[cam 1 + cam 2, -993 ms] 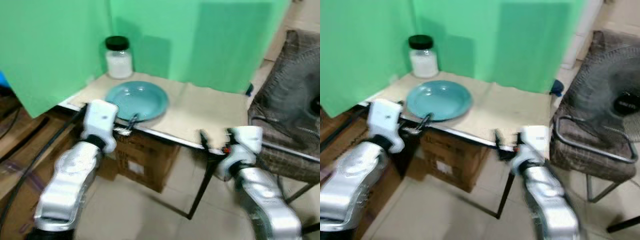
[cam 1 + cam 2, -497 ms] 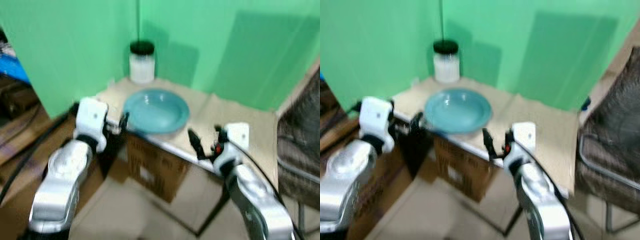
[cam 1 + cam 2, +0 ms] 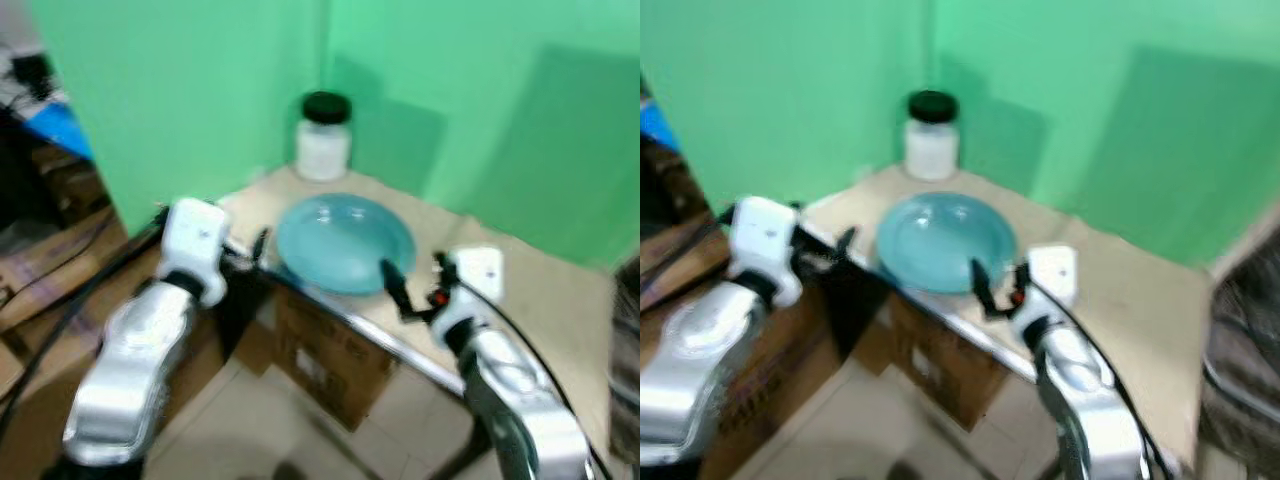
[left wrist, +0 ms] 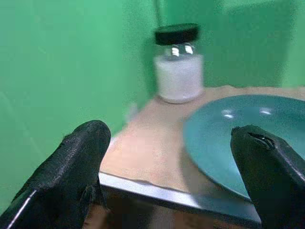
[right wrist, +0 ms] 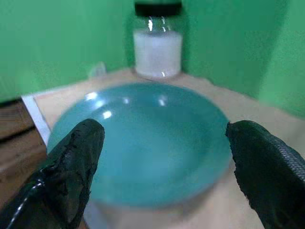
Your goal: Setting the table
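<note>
A teal plate [image 3: 345, 240] lies on the tan-covered table [image 3: 520, 290] near its front edge. Behind the plate stands a glass jar [image 3: 324, 136] of white powder with a black lid, against the green backdrop. My left gripper [image 3: 256, 250] is open at the table's front left corner, just left of the plate, empty. My right gripper [image 3: 412, 287] is open at the plate's front right rim, fingers spread on either side of it in the right wrist view, holding nothing. The plate [image 5: 143, 143] and the jar [image 5: 157, 45] sit straight ahead of the right gripper [image 5: 162, 162].
A green backdrop [image 3: 200, 90] walls the table at the back and left. A cardboard box [image 3: 325, 365] sits under the table on the tiled floor. Dark cables and clutter [image 3: 50, 270] lie at the left.
The camera has swung left and closer; plate and jar now sit more central. My right gripper has come up to the plate's front right rim. The left gripper stays by the table corner.
</note>
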`<state>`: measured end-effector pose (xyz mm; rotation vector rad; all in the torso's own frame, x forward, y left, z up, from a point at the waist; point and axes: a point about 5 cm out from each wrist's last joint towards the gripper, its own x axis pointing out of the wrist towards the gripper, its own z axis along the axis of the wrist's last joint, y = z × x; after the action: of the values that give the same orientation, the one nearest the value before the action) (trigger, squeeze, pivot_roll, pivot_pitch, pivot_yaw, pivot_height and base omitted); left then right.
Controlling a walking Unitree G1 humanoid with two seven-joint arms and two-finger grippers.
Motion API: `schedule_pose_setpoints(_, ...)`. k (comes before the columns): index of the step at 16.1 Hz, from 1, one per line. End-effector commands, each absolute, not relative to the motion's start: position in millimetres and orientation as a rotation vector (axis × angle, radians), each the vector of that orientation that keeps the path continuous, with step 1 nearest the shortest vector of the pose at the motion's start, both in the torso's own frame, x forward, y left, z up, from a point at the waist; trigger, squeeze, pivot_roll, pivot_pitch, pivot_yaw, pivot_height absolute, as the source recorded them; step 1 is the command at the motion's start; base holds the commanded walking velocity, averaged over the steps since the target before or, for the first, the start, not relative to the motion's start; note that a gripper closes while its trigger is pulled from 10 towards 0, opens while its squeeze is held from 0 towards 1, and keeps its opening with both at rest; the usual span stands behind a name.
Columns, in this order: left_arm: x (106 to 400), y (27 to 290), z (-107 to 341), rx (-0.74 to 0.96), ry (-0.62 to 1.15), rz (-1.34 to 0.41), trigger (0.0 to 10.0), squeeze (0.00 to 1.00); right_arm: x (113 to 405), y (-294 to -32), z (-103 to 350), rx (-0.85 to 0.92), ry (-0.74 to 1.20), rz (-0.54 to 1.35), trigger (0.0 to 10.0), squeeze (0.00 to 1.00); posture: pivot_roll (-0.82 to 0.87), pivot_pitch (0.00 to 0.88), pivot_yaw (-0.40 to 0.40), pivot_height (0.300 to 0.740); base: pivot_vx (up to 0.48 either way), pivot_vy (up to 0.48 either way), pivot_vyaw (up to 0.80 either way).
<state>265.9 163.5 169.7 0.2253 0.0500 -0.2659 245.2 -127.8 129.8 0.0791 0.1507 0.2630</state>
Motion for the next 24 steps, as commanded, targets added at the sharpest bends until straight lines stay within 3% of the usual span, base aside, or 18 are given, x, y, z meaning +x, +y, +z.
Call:
schedule_pose_setpoints(1,266.1,153.1,172.4,0.217,0.033,-0.307,10.0,0.00,245.6,-141.6,128.8,0.075,0.153,0.203,10.0,0.00,0.12,0.000,-0.036,0.740,0.341,0.000,0.00)
schedule_pose_setpoints(9,272.8,147.8,170.9,0.276,0.041,-0.437,10.0,0.00,254.2,-146.4,129.5,0.127,0.163,0.150,10.0,0.00,0.13,0.000,-0.040,0.740,0.337,0.000,0.00)
schedule_pose_setpoints(13,271.7,135.7,158.8,0.347,0.076,-0.607,10.0,0.00,252.5,-153.6,124.5,0.133,0.213,0.137,10.0,0.00,0.11,0.000,-0.032,0.740,0.000,0.000,0.00)
schedule_pose_setpoints(19,275.1,150.5,131.4,0.436,0.151,-0.614,10.0,0.00,264.7,-159.8,121.6,0.216,0.285,0.171,10.0,0.00,0.10,0.000,-0.040,0.740,0.000,0.000,0.00)
schedule_pose_setpoints(20,274.7,151.8,127.7,0.442,0.159,-0.619,10.0,0.00,268.2,-159.4,121.9,0.241,0.292,0.185,10.0,0.62,0.10,0.000,-0.040,0.740,0.000,0.000,0.00)
schedule_pose_setpoints(21,274.6,152.3,126.4,0.444,0.161,-0.620,10.0,0.00,269.8,-159.3,122.1,0.254,0.296,0.189,10.0,0.62,0.10,0.000,-0.040,0.740,0.000,0.000,0.00)
schedule_pose_setpoints(22,274.9,154.1,122.2,0.449,0.172,-0.623,10.0,0.00,275.9,-158.8,124.1,0.337,0.299,0.215,10.0,1.00,0.10,0.000,-0.046,0.740,0.000,0.000,0.00)
schedule_pose_setpoints(24,273.7,158.9,114.9,0.476,0.203,-0.618,10.0,0.00,281.4,-159.7,122.4,0.374,0.339,0.222,10.0,1.00,0.10,0.000,-0.049,0.740,0.000,0.000,0.00)
